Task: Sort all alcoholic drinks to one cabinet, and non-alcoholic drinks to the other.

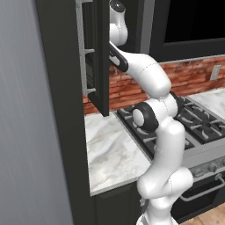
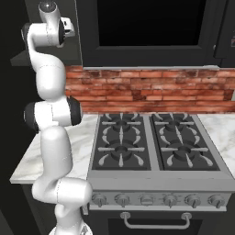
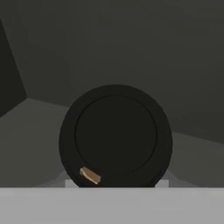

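A non-alcoholic drink, a paper coffee cup, appears from straight above in the hand view as a round dark lid (image 3: 116, 138) with a small tan patch at its lower left. It is held in my gripper, low in the middle of that view, inside a dark cabinet (image 3: 131, 43). The fingertips cannot be made out, so I cannot see how far the jaws are open. In the left base view my arm (image 1: 145, 72) reaches up behind the open cabinet door (image 1: 99, 57). The alcoholic drinks are out of view.
The open dark door hangs over the marble counter (image 1: 110, 149), with its long grey handle on its left side. A gas stove (image 2: 151, 142) sits to the right, below a brick backsplash (image 2: 151, 89). A tall grey panel (image 1: 26, 132) stands at the left.
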{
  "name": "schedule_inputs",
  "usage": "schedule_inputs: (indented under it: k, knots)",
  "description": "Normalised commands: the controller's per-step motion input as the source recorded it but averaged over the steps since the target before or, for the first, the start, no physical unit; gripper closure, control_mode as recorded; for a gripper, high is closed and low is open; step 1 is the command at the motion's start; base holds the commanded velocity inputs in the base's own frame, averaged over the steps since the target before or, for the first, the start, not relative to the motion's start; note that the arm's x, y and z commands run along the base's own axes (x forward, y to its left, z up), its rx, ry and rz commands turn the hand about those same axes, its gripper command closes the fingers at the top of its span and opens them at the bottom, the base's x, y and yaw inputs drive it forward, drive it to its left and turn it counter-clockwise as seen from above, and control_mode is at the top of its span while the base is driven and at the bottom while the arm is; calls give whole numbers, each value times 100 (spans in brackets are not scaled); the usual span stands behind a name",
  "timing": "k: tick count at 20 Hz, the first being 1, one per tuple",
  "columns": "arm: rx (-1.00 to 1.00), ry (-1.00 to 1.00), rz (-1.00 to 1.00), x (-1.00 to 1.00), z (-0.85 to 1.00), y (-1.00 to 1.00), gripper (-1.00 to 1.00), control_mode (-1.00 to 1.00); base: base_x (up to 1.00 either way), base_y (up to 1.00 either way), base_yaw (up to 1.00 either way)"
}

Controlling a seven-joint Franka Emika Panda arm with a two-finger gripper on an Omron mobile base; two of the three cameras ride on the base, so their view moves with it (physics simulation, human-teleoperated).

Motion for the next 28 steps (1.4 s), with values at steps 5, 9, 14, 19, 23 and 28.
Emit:
schedule_inputs:
  k: [5, 9, 14, 19, 23, 28]
  knots:
    - [0, 3, 0, 18, -14, 4, 100, -100, 0, 0, 0]
    - [0, 1, 0, 7, -20, 0, -100, -100, 0, 0, 0]
    - [1, 0, 0, 1, -39, 0, -100, -100, 0, 0, 0]
    - [3, -2, 0, 0, -40, 0, -100, -100, 0, 0, 0]
    - [2, -11, -1, 0, -8, -1, -100, -100, 0, 0, 0]
    - [1, -15, -2, -3, 0, -3, -100, -100, 0, 0, 0]
